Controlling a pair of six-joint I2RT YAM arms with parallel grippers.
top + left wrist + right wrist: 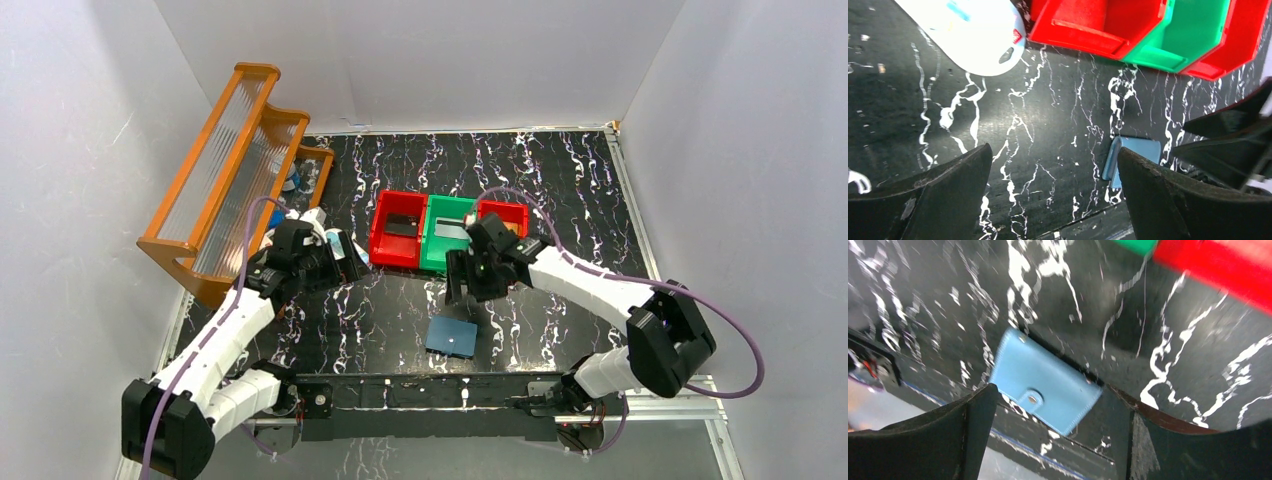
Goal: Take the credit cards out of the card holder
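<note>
Flat blue squarish card holder (1043,385) lies closed on the black white-veined worktop (400,310). Its snap tab is fastened, and it sits near the front edge, apart from the bins.

Right end effector (461,291) hovers just above and behind the card holder with its jaws wide and nothing between them. In the right wrist view the card holder sits between the two dark fingers (948,440), not touched.

Left end effector (1053,150) is over bare worktop to the left, jaws wide and holding nothing. White-and-blue oval case (973,35) lies just beyond it.

Three bins stand side by side behind:
- Left red plastic bin (381,238), with a black card (403,225) inside.
- Green plastic bin (432,250), with a pale grey card (450,232) inside.
- Right red plastic bin (505,212), partly hidden by the right arm, so its contents are unclear.

Orange wooden rack (225,170) stands at far left.
</note>
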